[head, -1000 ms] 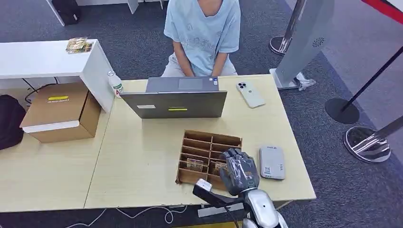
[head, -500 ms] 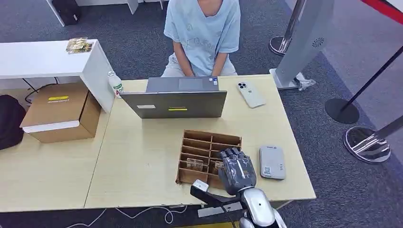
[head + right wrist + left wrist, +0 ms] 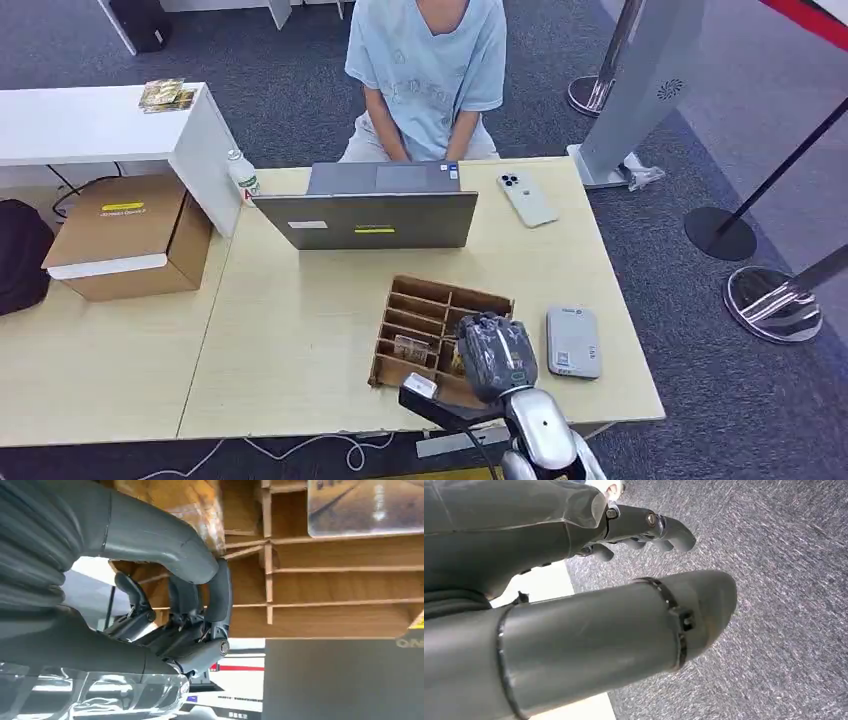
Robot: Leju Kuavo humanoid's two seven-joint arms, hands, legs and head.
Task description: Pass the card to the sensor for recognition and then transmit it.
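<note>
A wooden slotted box (image 3: pixel 420 300) stands on the table's near right part. My right hand (image 3: pixel 496 352) is down over its near right slots. In the right wrist view the thumb (image 3: pixel 155 535) and index fingertips close on each other beside an orange-brown card (image 3: pixel 200 502), so the hand does not pinch this card, which stays in its slot. A second card (image 3: pixel 410 348) stands in a slot to the left, also seen as the second card (image 3: pixel 365 505). The grey card sensor (image 3: pixel 572 341) lies flat just right of the box. My left hand (image 3: pixel 644 527) hangs over carpet, holding nothing.
A person in a light blue shirt (image 3: pixel 425 70) sits behind the table. An open laptop (image 3: pixel 370 215) stands beyond the box, with a white phone (image 3: pixel 526 198) to its right. A cardboard carton (image 3: pixel 125 235) and a bottle (image 3: pixel 242 176) are at the left.
My right hand has curled its fingers in and sunk lower into the box. The box has shifted slightly on the table.
</note>
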